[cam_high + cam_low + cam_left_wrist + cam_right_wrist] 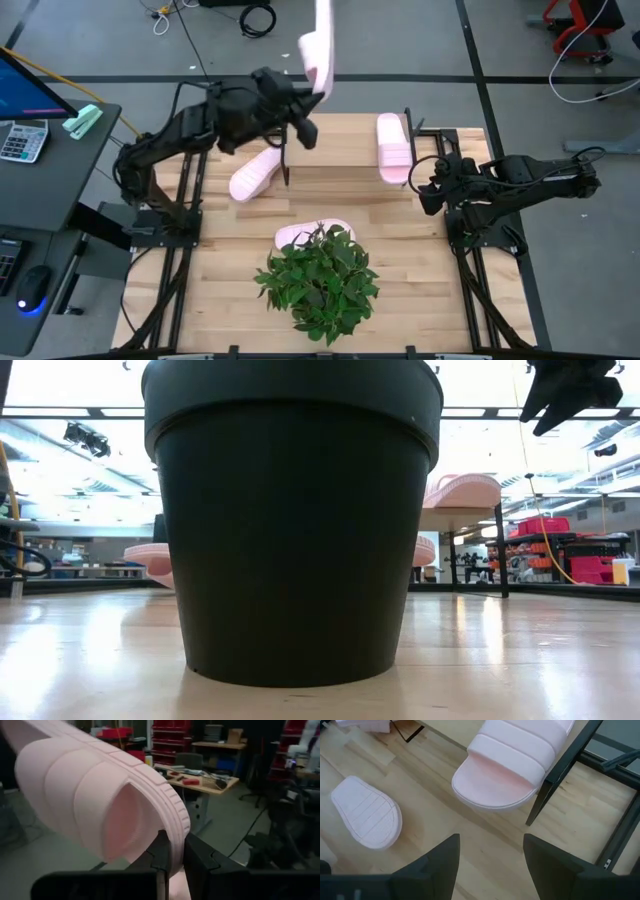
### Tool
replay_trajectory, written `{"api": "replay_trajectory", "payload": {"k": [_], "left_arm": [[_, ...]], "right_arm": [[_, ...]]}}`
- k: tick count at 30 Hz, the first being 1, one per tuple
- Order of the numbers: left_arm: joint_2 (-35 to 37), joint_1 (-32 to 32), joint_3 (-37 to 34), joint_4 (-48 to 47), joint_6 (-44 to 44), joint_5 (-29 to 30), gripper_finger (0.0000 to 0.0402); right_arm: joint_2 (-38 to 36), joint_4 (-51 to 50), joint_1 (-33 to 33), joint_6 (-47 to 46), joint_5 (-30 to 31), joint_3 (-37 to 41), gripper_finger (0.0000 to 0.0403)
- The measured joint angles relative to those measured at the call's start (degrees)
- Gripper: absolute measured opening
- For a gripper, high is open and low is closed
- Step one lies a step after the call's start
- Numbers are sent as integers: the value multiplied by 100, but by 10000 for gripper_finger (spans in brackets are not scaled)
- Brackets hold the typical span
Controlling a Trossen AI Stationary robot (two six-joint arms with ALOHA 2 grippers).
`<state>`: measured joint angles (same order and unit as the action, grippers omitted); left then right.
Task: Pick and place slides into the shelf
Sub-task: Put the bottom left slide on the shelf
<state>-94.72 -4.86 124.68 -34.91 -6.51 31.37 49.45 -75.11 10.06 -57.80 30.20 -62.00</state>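
Observation:
My left gripper (303, 118) is raised above the table's far left part, shut on a pale pink slide (318, 45) that stands up from it. A second slide (393, 148) lies on the shelf (455, 150), strap up, its end past the plank's edge (492, 795). A third slide (255, 172) lies on the table left of the shelf. The last one (305, 235) lies sole up (367, 812) by the plant. My right gripper (490, 865) hovers open at the shelf's right near corner, above the table. My left gripper pinches the slide's sole rim (176, 837) between its two fingers (161, 855), which lie across the rim's edge. The slide is lifted clear of the table and rises away from the fingers, its strap arch (85, 795) beside them.
A potted green plant (320, 280) stands at the table's near middle; its black pot (290, 520) fills the low view. Bare wood lies between the plant and the shelf. A desk with a calculator (22, 140) stands off the table's left side.

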Motion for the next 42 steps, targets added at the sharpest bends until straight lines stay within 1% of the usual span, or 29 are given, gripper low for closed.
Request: {"api": "replay_trajectory", "payload": {"k": [3, 7, 12, 16, 19, 22, 29, 31, 34, 42], "left_arm": [[-210, -82, 2, 169, -313, -4, 36], [-573, -149, -4, 146, -336, -59, 36], [-998, -319, -7, 143, -321, -543, 36], [-1280, -508, -11, 113, -39, -639, 36], [-1391, -701, -10, 55, 263, -646, 36], [-1447, -927, -9, 26, 544, -791, 36], [-1591, -1347, 4, -32, 562, -1651, 36], [-1637, -1414, -4, -271, 546, -1803, 36], [-1730, -1438, -10, -497, 491, -1849, 35], [-1970, -1377, -9, -698, 233, -1852, 34]], "right_arm": [[2, 14, -4, -100, 3, 0, 224], [2, 31, -4, -215, 4, 0, 224], [0, 42, -4, -480, -2, 0, 224], [0, 52, -3, -747, -4, 0, 224], [0, 59, -2, -1006, -5, 0, 224], [2, 68, -3, -1233, 10, 0, 224], [11, 113, -3, -1466, 110, 0, 224], [11, 141, -4, -1469, 148, 0, 224], [13, 159, -2, -1471, 212, 0, 224], [13, 166, -4, -1434, 273, 0, 224]]}}
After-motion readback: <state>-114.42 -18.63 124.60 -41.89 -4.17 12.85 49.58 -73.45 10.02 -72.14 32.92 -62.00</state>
